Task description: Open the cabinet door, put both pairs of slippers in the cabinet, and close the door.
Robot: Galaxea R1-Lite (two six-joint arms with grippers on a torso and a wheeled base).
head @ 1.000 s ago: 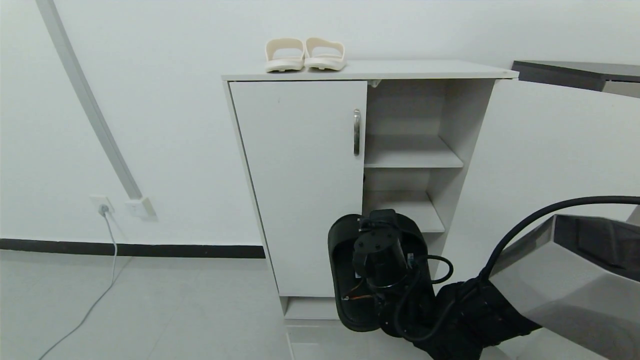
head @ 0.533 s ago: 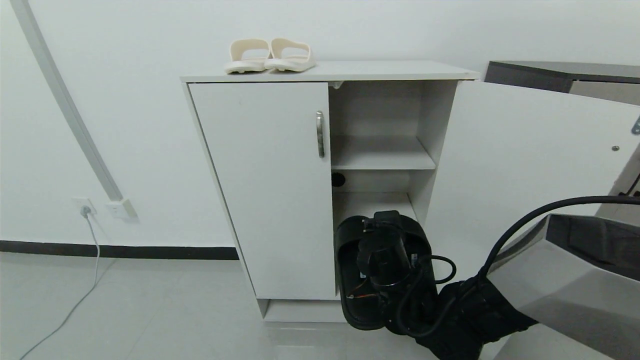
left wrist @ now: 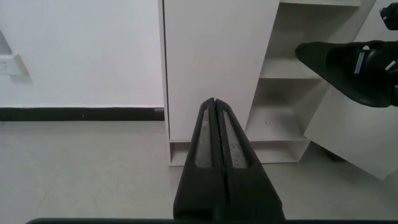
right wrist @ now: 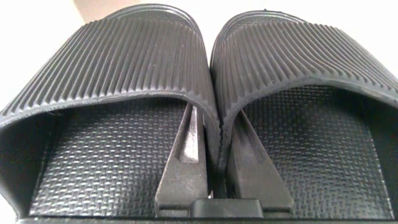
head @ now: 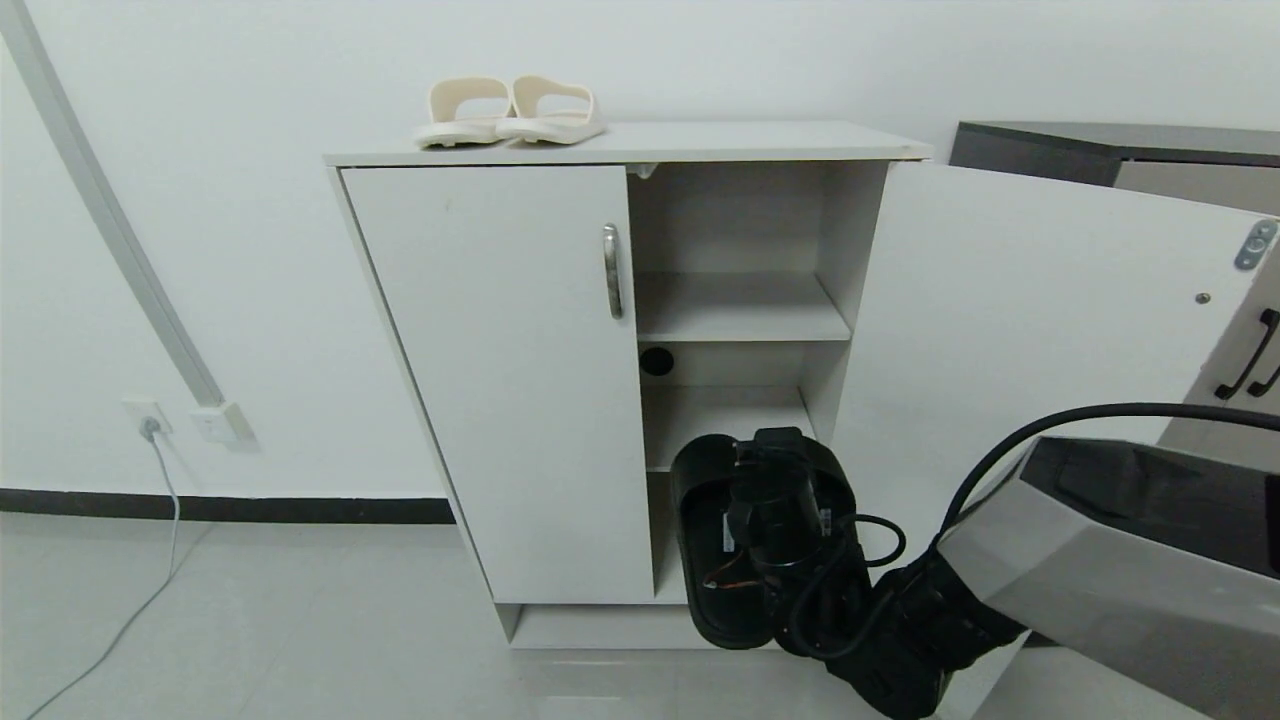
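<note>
A white cabinet (head: 750, 140) stands against the wall, its left door (head: 500, 380) shut and its right door (head: 1020, 330) swung wide open. Two bare shelves (head: 740, 310) show inside. The cream slippers (head: 510, 112) lie side by side on the cabinet top, towards its left end. My right gripper (right wrist: 214, 162) is shut on the black slippers (head: 745, 545), pinching their two inner walls together. It holds them soles down in front of the lower open compartment. My left gripper (left wrist: 214, 104) is shut with nothing in it, low over the floor and facing the cabinet base, with the black slippers (left wrist: 348, 62) off to one side.
A wall socket with a grey cable (head: 150, 430) sits low on the left wall, and bare floor (head: 250, 620) lies before it. Dark-topped furniture (head: 1110, 150) stands behind the open door. The door's edge reaches far right.
The camera has shifted, so the cabinet sits further left in the picture. The black slippers in my right gripper now hang squarely before the open compartment rather than at the left door's edge.
</note>
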